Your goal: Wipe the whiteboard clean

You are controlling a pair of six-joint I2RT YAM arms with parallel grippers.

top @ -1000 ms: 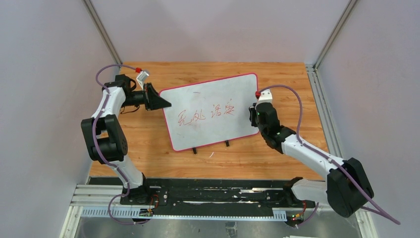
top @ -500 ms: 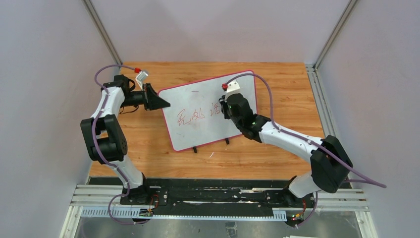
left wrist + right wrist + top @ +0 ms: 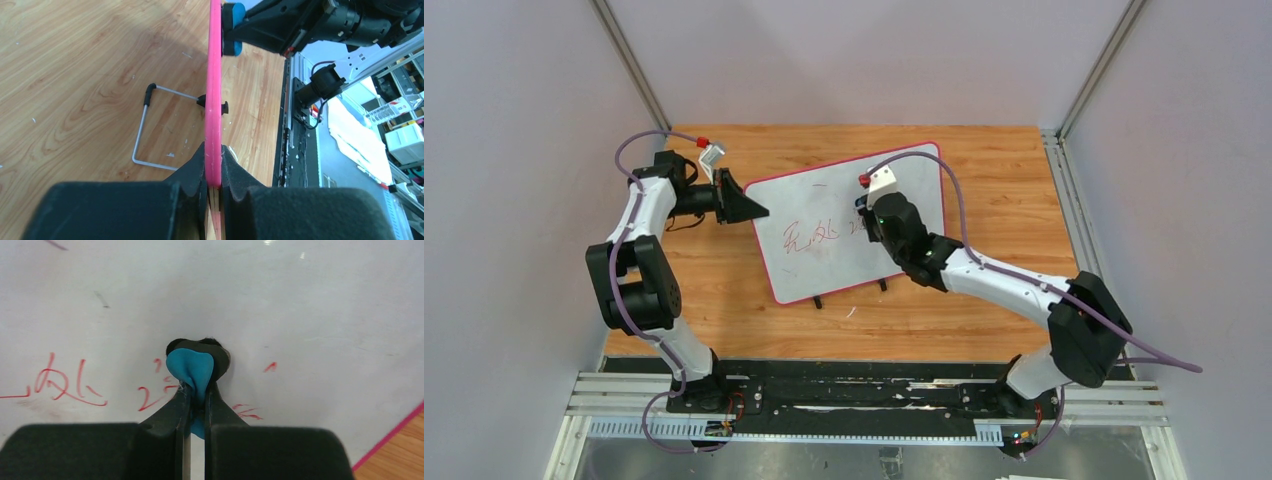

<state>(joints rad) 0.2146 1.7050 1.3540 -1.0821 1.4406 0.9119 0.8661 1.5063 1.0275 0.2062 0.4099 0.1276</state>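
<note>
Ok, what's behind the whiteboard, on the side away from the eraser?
A thin wire stand hinged to the whiteboard, wooden table beyond it. The left gripper, clamped on the board's edge, hides the nearest stretch; the top view shows none of it.

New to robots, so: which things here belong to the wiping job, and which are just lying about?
In use: whiteboard, red writing, blue eraser, left gripper clamping the board, right gripper holding the eraser.
Idle: wire stand, wooden table.

Light was bright, even; soft shadow lay on brown wooden tabletop [image 3: 75,100]; small glare dotted flat white pink-bordered whiteboard [image 3: 300,300].
</note>
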